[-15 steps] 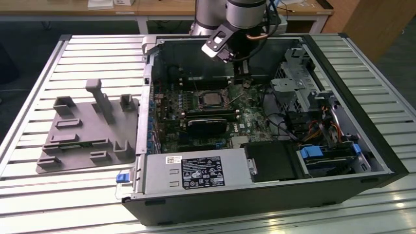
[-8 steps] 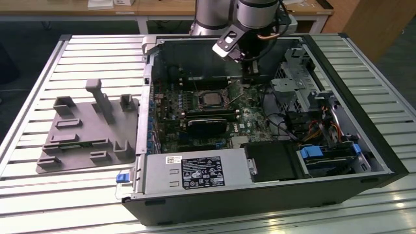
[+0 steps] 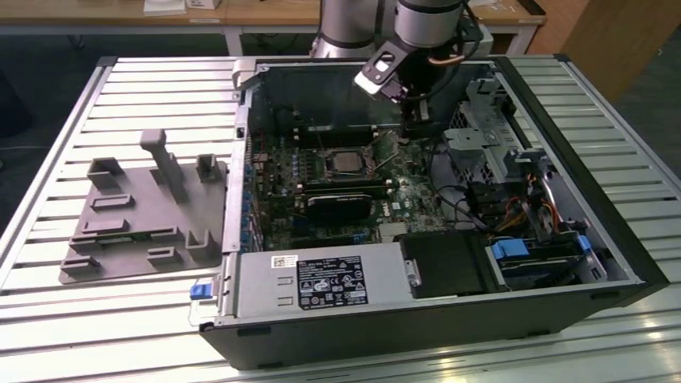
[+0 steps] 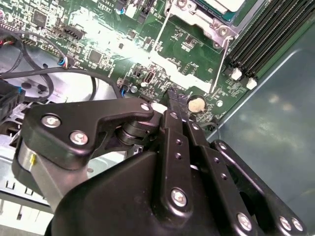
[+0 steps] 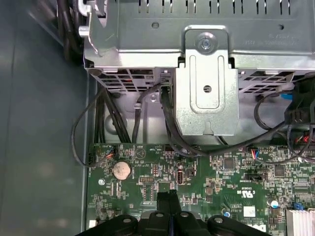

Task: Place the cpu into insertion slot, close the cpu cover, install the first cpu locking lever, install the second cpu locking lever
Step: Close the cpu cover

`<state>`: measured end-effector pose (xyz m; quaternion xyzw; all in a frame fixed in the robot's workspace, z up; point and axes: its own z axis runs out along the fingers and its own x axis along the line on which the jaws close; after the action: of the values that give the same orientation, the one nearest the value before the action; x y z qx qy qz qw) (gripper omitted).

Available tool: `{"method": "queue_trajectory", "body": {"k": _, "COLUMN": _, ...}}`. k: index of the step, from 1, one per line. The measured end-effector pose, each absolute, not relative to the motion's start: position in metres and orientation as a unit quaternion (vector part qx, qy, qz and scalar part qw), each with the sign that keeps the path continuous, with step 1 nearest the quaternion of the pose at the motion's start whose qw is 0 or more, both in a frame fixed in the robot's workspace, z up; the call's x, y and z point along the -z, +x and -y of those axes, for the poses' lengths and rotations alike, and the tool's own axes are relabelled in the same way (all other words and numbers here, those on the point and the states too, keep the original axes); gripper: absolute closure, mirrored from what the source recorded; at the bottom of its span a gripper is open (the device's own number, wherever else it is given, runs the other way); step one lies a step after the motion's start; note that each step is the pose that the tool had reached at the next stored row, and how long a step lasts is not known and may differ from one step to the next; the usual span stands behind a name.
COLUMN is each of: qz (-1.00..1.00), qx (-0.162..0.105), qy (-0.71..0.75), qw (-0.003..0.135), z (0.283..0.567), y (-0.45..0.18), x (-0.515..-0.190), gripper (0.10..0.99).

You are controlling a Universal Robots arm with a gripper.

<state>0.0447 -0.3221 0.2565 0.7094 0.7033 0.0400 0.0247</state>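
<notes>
Inside the open black computer case (image 3: 426,339), exterior view, the small silver-grey square cpu (image 3: 343,162) sits in the silver-rimmed dark insertion slot (image 3: 317,170); my black gripper (image 3: 417,120) hangs near. Both wrist views show my 2 fingers (image 5: 163,200) pressed together, empty. I judge the cpu light, stiff, fragile: hold its edges

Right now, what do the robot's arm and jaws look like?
The arm is a silvery tube with a dark rounded joint. A black-and-white block sits at its wrist. The jaws are matt black: flat linked bars pinned with shiny silver screws, narrowing to thin tips.
</notes>
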Motion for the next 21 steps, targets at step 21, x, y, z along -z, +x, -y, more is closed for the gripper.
{"method": "queue_trajectory", "body": {"k": 21, "qz": -0.703, "qx": -0.038, "qy": 0.709, "qw": 0.026, "z": 0.322, "y": 0.046, "x": -0.240, "gripper": 0.980}}
